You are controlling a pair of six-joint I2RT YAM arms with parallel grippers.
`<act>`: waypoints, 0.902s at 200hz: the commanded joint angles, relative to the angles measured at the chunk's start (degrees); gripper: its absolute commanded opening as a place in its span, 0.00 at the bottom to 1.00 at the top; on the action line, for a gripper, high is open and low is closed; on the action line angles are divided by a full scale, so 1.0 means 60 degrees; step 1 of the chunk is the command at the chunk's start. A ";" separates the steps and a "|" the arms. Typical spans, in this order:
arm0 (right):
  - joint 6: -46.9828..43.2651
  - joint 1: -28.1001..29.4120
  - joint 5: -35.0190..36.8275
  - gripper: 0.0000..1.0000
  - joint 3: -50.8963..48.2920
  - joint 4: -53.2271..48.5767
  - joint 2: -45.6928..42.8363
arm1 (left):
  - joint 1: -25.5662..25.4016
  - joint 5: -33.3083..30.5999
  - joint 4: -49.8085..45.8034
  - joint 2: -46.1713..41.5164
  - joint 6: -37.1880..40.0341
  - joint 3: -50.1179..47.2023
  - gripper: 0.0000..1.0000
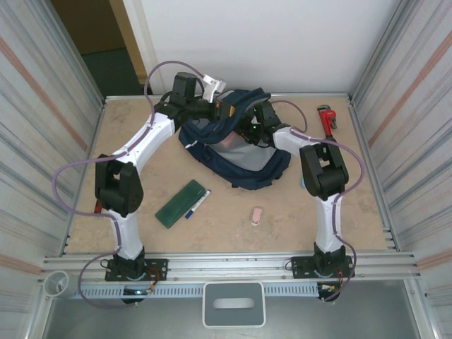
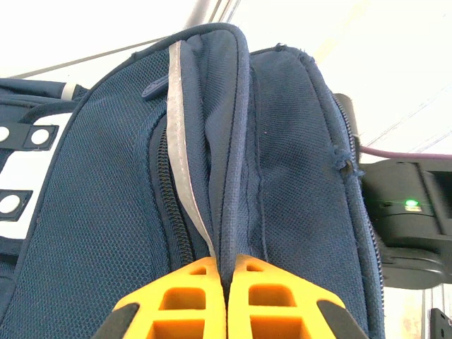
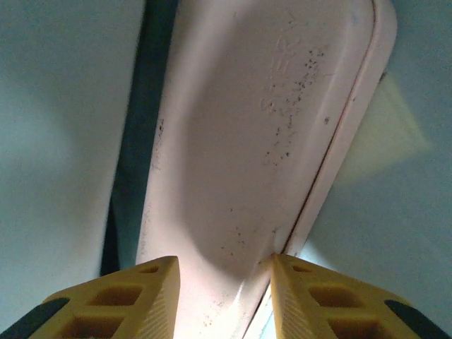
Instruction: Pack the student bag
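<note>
Jaws on the left pinch a fold of the student bag (image 2: 282, 176). Right jaws stand half apart astride a pink case (image 3: 247, 141); grip unclear.

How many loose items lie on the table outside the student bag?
6: a green book and a marker beside it, left of centre; a pink eraser nearer the front; a red wrench far right; a red item far left; a teal item by the right arm. The student bag may hide more.
</note>
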 commanded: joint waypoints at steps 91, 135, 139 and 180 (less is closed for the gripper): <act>-0.7086 0.3004 0.3244 0.76 -0.4425 -0.1601 -0.5749 | -0.0015 0.0368 0.1004 -0.0144 0.0156 0.0418 0.00; -0.9411 0.5590 0.4096 0.94 -0.3487 -0.2177 -0.4596 | -0.0030 0.0315 0.0923 -0.0153 0.0129 0.0381 0.00; -0.9516 0.5755 0.4082 0.95 -0.3302 -0.2187 -0.4400 | -0.0030 0.0304 0.0903 -0.0170 0.0146 0.0381 0.00; -0.9915 0.6900 0.3854 0.97 -0.1217 -0.2526 -0.2136 | -0.0030 0.0210 0.0761 -0.0289 0.0270 0.0325 0.00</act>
